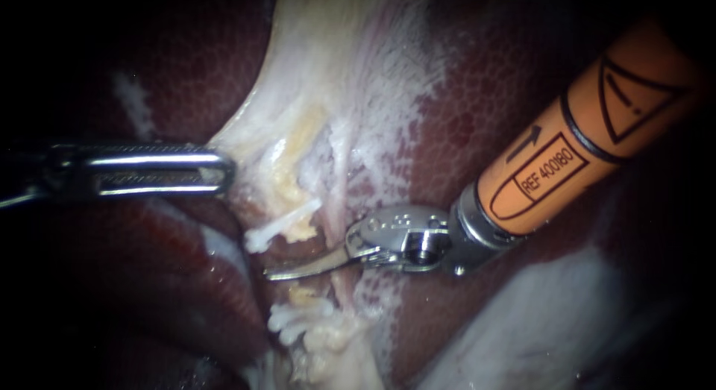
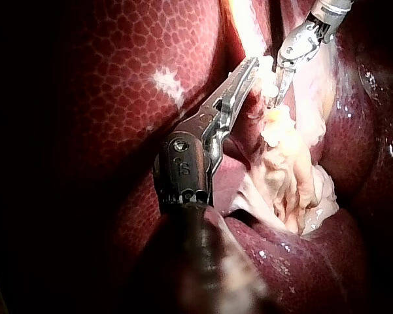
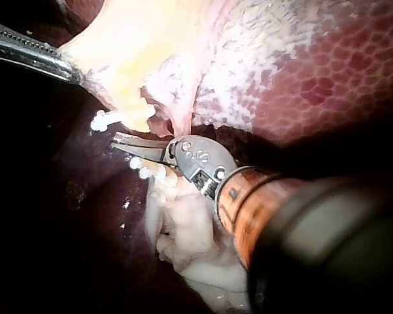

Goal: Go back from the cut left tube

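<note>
9 o'clock: left instrument comes in level. Its pincer looks closed on the edge of the pale tissue, though the contact is dim. At 4 o'clock from that tip is the cut left tube, in two parts. The upper stump carries a white clip. The lower stump, also clipped, lies apart toward 6 o'clock. From 2 o'clock: right instrument, pincer of curved blades closed and empty, tip between the stumps. The liver lies behind.

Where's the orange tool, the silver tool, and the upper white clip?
right instrument [image 1: 277, 273]: endoscope view, tip of its shut jaws.
left instrument [image 1: 228, 171]: endoscope view, jaw tips gripping pale tissue [image 1: 257, 121].
upper white clip [image 1: 283, 224]: endoscope view, middle of the clip.
</note>
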